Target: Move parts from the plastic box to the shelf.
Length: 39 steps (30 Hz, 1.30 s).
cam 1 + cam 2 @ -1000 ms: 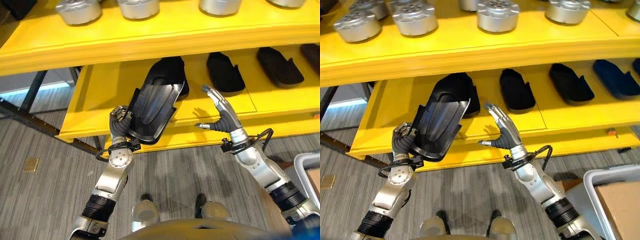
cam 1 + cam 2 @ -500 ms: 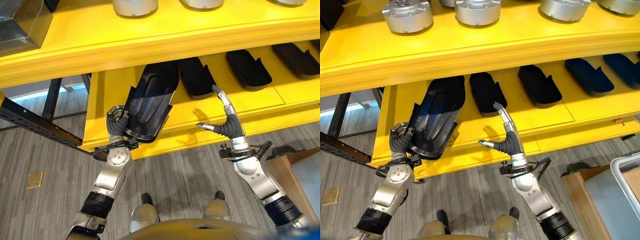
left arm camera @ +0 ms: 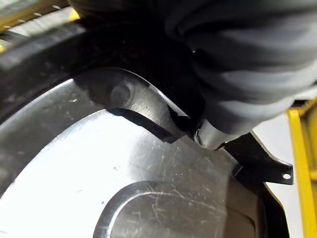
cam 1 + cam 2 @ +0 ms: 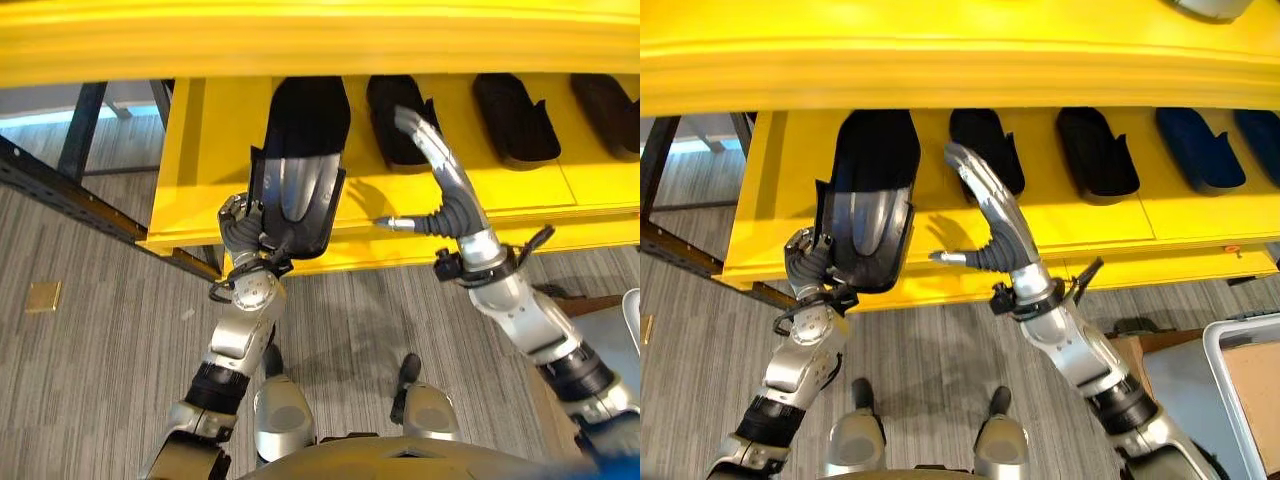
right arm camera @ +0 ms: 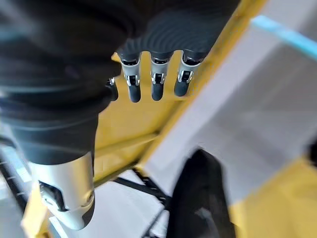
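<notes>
At centre left of the head views, my left hand [image 4: 243, 232] grips the near end of a black moulded part [image 4: 300, 170], fingers curled round its lower rim. The part is long and shell-shaped, glossy and greyish inside its hollow, with a matte black rounded far end and a small notched flange on each side. It stands nearly upright in the frame, its far end already over the lower level of the yellow shelf [image 4: 200, 150] and tucked beneath the upper level's front edge [image 4: 960, 70], its near end overhanging the shelf's front lip. My left wrist view shows the scratched, shiny hollow of the part right against the hand's dark cover [image 3: 247, 64].

To the right of it, a row of similar black parts [image 4: 1095, 150] lies on the same lower level, side by side and apart from one another; the nearest of them [image 4: 990, 145] sits just beside the held one.

My right hand [image 4: 990, 215] reaches in at centre frame, holding nothing: fingers straight and stretched toward that nearest part, thumb stuck out to the left. I cannot tell whether the fingertips touch it. My right wrist view shows those fingers [image 5: 156, 82] relaxed in a row over yellow shelving.

At the lower right corner, the rim of a pale plastic box [image 4: 1220, 345] shows on the grey floor [image 4: 110, 330], with a brown carton [image 4: 1255, 375] inside it.
</notes>
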Tool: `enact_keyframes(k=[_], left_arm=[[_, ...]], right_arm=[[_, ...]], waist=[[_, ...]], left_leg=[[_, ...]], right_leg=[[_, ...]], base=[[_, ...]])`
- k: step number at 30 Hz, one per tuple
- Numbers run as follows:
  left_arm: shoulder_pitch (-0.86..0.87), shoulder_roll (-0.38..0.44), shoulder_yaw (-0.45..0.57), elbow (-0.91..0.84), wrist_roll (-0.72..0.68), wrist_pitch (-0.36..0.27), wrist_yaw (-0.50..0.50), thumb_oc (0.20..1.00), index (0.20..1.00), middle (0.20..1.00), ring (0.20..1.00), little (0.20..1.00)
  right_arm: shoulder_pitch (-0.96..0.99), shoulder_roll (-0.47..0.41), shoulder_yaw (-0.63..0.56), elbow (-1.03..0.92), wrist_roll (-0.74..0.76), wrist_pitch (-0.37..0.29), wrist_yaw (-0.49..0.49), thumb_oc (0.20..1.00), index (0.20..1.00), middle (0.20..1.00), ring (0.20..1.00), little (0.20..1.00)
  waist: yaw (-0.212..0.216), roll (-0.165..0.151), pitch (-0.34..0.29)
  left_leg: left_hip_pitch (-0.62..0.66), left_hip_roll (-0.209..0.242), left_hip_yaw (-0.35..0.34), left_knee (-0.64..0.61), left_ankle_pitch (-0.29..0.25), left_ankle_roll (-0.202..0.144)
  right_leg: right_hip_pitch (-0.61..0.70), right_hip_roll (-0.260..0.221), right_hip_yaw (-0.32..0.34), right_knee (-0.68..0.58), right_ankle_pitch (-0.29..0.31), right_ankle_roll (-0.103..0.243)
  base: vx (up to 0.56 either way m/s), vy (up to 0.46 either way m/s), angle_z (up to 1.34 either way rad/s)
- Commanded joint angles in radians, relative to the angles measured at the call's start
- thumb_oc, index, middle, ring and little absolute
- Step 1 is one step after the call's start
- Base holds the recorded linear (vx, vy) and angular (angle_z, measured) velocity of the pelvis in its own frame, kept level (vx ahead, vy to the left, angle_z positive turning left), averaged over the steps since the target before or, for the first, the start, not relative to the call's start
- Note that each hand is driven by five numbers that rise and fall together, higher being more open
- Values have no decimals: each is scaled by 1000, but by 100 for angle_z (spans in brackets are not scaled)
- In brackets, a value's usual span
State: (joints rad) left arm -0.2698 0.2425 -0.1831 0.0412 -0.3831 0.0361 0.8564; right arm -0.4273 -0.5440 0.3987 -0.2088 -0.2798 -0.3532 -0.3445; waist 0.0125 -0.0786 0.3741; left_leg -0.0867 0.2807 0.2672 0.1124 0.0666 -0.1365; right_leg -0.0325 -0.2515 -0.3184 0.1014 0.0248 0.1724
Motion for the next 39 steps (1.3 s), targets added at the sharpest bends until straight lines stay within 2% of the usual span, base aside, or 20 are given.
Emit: enact_keyframes(k=[1, 6, 8, 9, 14, 20, 24, 26, 33, 39], left_arm=[[-84, 7, 36, -35, 34, -43, 106, 200, 200, 200, 200, 200], [-176, -6, 88, 71, 23, -54, 201, 200, 200, 200, 200, 200], [-206, -7, 105, 117, 26, -64, 205, 200, 200, 200, 200, 200], [-279, 9, 130, 198, 41, -76, 217, 200, 200, 200, 200, 200], [-406, 54, 156, 300, 57, -70, 267, 200, 200, 200, 200, 200], [-532, 107, 179, 428, 66, -78, 299, 200, 200, 200, 200, 200], [-566, 126, 190, 498, 73, -99, 322, 200, 200, 200, 200, 200], [-588, 159, 201, 533, 79, -108, 338, 200, 200, 200, 200, 200], [-617, 265, 221, 598, 81, -67, 373, 200, 200, 200, 200, 200], [-658, 387, 208, 688, 104, -19, 347, 200, 200, 200, 200, 200]], right_arm=[[10, 16, -37, -62, 46, -41, 19, 1000, 1000, 1000, 1000, 1000], [-38, 16, -26, -54, 56, -20, 48, 1000, 1000, 1000, 1000, 1000], [-49, 15, -28, -51, 62, -20, 61, 1000, 1000, 1000, 1000, 1000], [-83, 16, -28, -47, 71, -14, 79, 1000, 1000, 1000, 1000, 1000], [-138, 13, -35, -50, 88, -2, 93, 1000, 1000, 1000, 1000, 1000], [-188, 9, -79, -75, 112, 6, 37, 1000, 1000, 1000, 1000, 1000], [-201, -7, -95, -89, 88, 21, 7, 1000, 1000, 1000, 1000, 1000], [-197, -23, -117, -104, 67, 24, 24, 1000, 1000, 1000, 1000, 1000], [-180, -70, -131, -105, 75, 43, 56, 1000, 1000, 1000, 1000, 1000], [-170, -119, -145, -113, 94, 52, 60, 1000, 1000, 1000, 1000, 1000]], waist=[[-10, -1, -7], [-31, 10, 18], [-38, 13, 27], [-50, 17, 46], [-72, 20, 84], [-98, 24, 132], [-120, 43, 146], [-134, 51, 146], [-152, 53, 146], [-169, 50, 146]], left_leg=[[-1, -33, -45, 38, -74, 19], [-23, -34, -40, 56, -66, 16], [-32, -35, -39, 64, -66, 16], [-52, -38, -37, 81, -68, 16], [-98, -47, -32, 118, -72, 18], [-158, -63, -13, 149, -80, 27], [-201, -78, 2, 170, -93, 36], [-234, -85, 15, 181, -99, 43], [-252, -93, 34, 193, -111, 51], [-255, -91, 60, 203, -120, 56]], right_leg=[[27, 76, 44, 85, -141, -59], [-1, 70, 62, 104, -140, -54], [-9, 69, 68, 111, -142, -55], [-34, 65, 80, 129, -141, -53], [-86, 58, 100, 164, -138, -52], [-166, 47, 124, 201, -133, -44], [-235, 28, 147, 240, -143, -39], [-283, 18, 160, 256, -142, -35], [-313, 5, 173, 259, -135, -30], [-329, -7, 181, 259, -126, -21]], base=[[16, 36, 1], [-7, 74, -2], [-37, 108, -5], [-73, 130, -18], [-86, 104, -10], [-110, 104, -10], [-66, 173, -14], [-69, 197, -24], [-28, 82, -13], [-9, 90, -1]])
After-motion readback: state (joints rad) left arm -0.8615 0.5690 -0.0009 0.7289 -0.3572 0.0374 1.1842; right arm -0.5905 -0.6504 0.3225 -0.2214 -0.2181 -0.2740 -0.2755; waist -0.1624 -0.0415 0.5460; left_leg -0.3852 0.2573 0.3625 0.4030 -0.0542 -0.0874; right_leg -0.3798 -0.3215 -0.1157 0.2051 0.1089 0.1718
